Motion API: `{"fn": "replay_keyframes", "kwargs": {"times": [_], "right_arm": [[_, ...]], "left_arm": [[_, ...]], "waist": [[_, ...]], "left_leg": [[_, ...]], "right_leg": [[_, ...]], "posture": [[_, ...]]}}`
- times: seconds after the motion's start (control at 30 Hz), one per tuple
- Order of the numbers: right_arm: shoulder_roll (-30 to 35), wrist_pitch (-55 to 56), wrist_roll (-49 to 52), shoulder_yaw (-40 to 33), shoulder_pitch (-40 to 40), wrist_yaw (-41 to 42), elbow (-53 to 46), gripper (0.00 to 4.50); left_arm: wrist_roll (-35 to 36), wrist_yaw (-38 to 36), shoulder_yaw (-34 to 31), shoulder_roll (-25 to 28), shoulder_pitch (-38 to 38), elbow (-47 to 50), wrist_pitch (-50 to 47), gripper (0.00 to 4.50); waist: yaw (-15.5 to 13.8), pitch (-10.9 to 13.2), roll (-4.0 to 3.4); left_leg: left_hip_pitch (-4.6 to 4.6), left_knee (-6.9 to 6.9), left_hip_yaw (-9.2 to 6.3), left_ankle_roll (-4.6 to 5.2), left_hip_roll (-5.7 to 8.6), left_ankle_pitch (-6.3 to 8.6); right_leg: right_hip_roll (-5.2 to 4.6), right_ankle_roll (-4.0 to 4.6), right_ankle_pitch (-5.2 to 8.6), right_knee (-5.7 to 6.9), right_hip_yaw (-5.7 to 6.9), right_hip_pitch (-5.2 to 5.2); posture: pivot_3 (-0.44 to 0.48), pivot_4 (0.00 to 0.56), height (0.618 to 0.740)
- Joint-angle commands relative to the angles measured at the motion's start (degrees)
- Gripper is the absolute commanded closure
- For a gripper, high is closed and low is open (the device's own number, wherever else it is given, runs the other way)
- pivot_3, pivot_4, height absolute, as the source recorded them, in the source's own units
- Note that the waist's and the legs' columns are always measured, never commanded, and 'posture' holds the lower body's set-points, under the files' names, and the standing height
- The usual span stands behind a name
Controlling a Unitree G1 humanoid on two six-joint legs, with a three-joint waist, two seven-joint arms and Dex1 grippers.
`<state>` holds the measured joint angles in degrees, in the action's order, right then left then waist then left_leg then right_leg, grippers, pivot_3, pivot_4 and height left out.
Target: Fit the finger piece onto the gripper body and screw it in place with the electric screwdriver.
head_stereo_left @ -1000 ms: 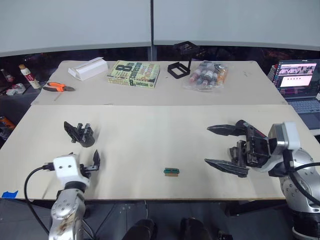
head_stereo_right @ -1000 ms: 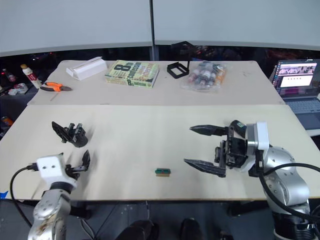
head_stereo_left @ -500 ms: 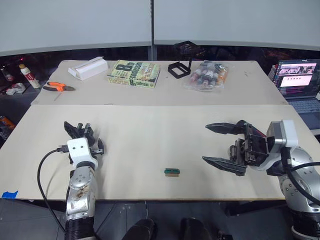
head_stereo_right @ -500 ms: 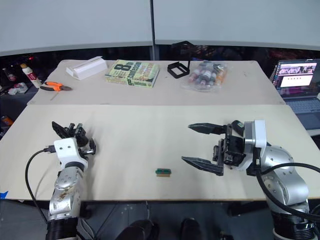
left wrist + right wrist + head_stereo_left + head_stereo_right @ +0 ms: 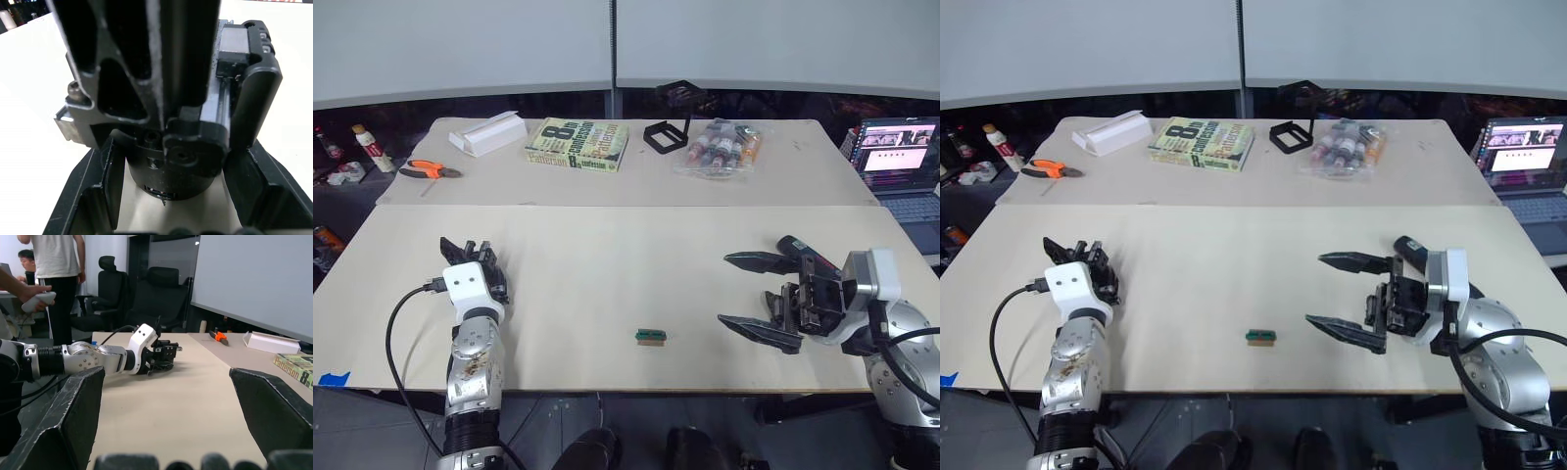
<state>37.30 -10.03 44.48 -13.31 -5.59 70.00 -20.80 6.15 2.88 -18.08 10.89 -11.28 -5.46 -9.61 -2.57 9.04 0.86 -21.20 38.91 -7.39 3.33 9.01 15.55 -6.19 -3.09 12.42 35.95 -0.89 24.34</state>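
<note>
Tabletop (image 5: 607, 284), gripper body (image 5: 176, 122) prongs leftward.

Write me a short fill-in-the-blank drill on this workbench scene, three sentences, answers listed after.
1. The left gripper has its fingers on either side of the black ____ body on the table.
2. The right gripper hangs above the table with its two fingers wide ____.
3. The small green-and-brown block lies near the table's ____ edge, between the two arms.

Missing words: gripper; open; front
</note>
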Motion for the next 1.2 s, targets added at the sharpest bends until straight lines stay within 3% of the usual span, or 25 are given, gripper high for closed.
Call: {"fn": "replay_keyframes", "kwargs": {"times": [0.03,0.1,0.23,0.3,0.43,0.53,0.7,0.9,1.2], "right_arm": [[0.5,2.2,0.3,-3.0,1.1,0.4,-1.4,0.00],[0.8,2.3,0.3,-3.9,2.1,0.5,-1.7,0.00],[2.3,2.5,0.8,-7.1,5.6,1.7,-2.2,0.00],[3.0,2.8,1.0,-9.4,8.5,2.6,-2.6,0.00],[3.0,3.7,0.8,-13.0,15.9,4.2,-5.2,0.00],[2.2,4.5,0.7,-14.7,20.7,4.2,-7.5,0.00],[1.8,4.9,1.1,-17.7,26.8,3.6,-10.7,0.00],[1.1,4.8,2.1,-20.9,31.2,2.6,-13.8,0.00],[1.0,4.4,2.7,-20.2,32.5,1.2,-15.3,0.00]], "left_arm": [[6.0,-13.3,-0.3,4.3,-0.3,0.9,8.5,2.18],[7.6,-21.9,0.7,8.1,-0.4,-0.3,12.8,2.18],[15.9,-43.8,4.1,15.0,-3.9,-2.2,11.3,2.18],[16.7,-54.5,7.8,18.0,-7.5,-5.3,11.9,2.18],[15.7,-69.6,14.8,18.3,-16.2,-13.6,13.9,2.18],[13.6,-76.0,18.9,15.8,-21.4,-20.4,17.3,2.18],[9.5,-81.6,23.5,10.8,-27.1,-32.5,25.2,2.18],[3.8,-79.9,25.6,5.7,-32.8,-46.8,31.8,2.18],[1.5,-79.7,25.0,4.9,-35.0,-52.1,32.5,2.18]], "waist": [[0.1,0.0,0.02],[0.0,0.1,0.10],[-0.1,0.1,0.11],[-0.4,0.1,0.11],[-0.3,0.1,0.11],[0.3,0.1,0.10],[1.5,0.1,0.12],[1.4,0.1,0.15],[1.2,0.1,0.16]], "left_leg": [[-0.01,0.00,0.00,0.00,0.00,0.00],[-0.08,0.00,0.00,-0.01,-0.02,-0.01],[-0.26,0.03,0.00,-0.01,0.06,-0.02],[-0.32,0.08,0.00,0.03,0.08,0.00],[-0.31,0.09,0.00,0.06,0.10,0.01],[-0.29,0.07,0.00,0.39,0.07,-0.16],[-0.30,0.05,-0.01,0.49,-0.01,-0.22],[-0.31,0.06,-0.01,0.59,0.02,-0.19],[-0.29,0.10,-0.01,0.66,0.04,-0.16]], "right_leg": [[0.00,0.00,0.00,0.01,0.00,0.02],[0.00,0.01,0.00,0.00,0.03,0.09],[-0.03,0.01,-0.01,0.00,0.03,0.23],[-0.04,0.01,-0.01,-0.06,0.06,0.23],[-0.04,-0.01,-0.01,-0.08,0.09,0.18],[-0.03,-0.01,-0.01,-0.08,0.07,0.20],[-0.17,-0.01,-0.01,-0.07,0.03,0.22],[-0.16,-0.02,0.00,-0.07,0.05,0.21],[-0.11,-0.04,0.00,-0.06,0.05,0.16]], "posture": [[0.000,0.150,0.740],[0.000,0.150,0.740],[0.000,0.150,0.740],[0.000,0.150,0.740],[0.000,0.150,0.740],[0.000,0.150,0.740],[0.000,0.150,0.740],[0.000,0.150,0.740],[0.000,0.150,0.740]]}}
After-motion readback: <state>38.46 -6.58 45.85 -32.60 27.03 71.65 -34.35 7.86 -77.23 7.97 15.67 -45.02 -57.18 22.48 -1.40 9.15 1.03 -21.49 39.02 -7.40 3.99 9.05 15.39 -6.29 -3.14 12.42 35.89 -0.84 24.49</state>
